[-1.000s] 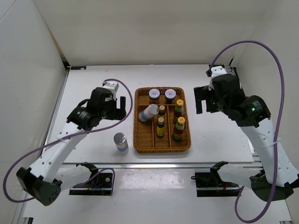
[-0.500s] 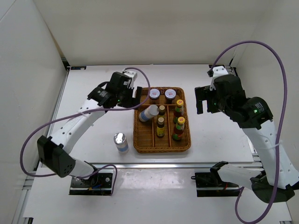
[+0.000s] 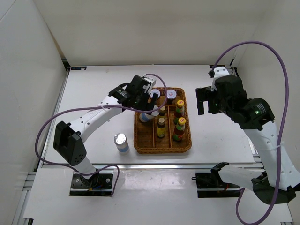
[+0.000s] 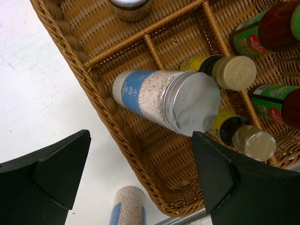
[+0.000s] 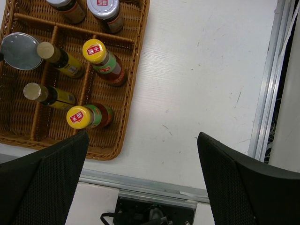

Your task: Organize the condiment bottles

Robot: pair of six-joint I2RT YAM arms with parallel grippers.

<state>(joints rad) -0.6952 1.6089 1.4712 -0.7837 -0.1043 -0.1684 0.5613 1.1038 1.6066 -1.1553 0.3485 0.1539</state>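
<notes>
A silver-topped white cylinder [image 3: 146, 115] [image 4: 159, 98] leans tilted in the left column of the wicker tray [image 3: 137, 140]. A second cylinder [image 3: 121, 142] [image 4: 127, 207] stands on the table left of the tray. Two dark yellow-labelled bottles [image 3: 161, 111] [image 3: 161, 127] stand in the middle column, and two red yellow-capped bottles [image 3: 179, 108] [image 3: 178, 129] in the right one. Two purple-lidded jars show at the back. My left gripper [image 3: 152, 99] [image 4: 140, 168] is open above the leaning cylinder. My right gripper [image 3: 202, 101] [image 5: 143, 164] is open and empty, right of the tray.
The tray's woven rim [image 4: 101, 101] and dividers [image 4: 152, 49] surround the leaning cylinder. The table's metal front edge [image 5: 154, 185] and right rail [image 5: 269, 79] lie near my right gripper. White walls enclose the table.
My left arm has swung right, from the table left of the tray to above the tray's back left part. The right arm has barely moved. No bottle has moved.
</notes>
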